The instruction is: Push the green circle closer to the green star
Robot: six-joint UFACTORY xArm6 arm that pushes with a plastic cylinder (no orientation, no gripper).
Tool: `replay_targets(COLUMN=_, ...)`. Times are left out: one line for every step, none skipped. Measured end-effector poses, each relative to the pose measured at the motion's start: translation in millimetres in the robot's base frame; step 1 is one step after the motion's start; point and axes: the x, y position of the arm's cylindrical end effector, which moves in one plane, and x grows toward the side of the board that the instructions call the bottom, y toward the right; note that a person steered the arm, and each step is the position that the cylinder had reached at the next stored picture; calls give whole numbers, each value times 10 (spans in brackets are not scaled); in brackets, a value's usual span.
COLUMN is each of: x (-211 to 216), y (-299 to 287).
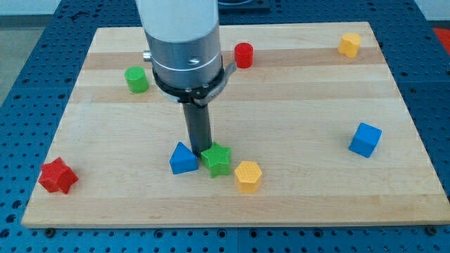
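1. The end effector is a bare rod with no jaws, so it grasps nothing; the tip (201,149) rests on the wooden surface (295,112), touching or just beside the green star (217,159), with the blue triangular block (183,159) just to the view's left.
2. The green circle (137,79) stands well apart, toward the view's upper left of the tip.
3. Judged from this, the tip must get behind the circle's upper-left side, then push toward the view's lower right.

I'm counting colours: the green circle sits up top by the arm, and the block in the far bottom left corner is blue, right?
Not quite. In the camera view the green circle is up top by the arm, but the bottom-left corner block is a red star, not blue.
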Motion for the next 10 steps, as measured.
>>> replay_targets(x=71, y=52)
replay_targets(x=-437, y=-100)
replay_targets(x=-906, y=-102)
replay_targets(x=-1422, y=-155)
replay_targets(x=-1818, y=-441)
replay_targets(x=-1824, y=-955)
replay_targets(x=-1824, y=-1350)
replay_targets(x=-1820, y=-1578)
replay_targets(x=-1639, y=-1627)
replay_targets(x=-1631, y=-1868)
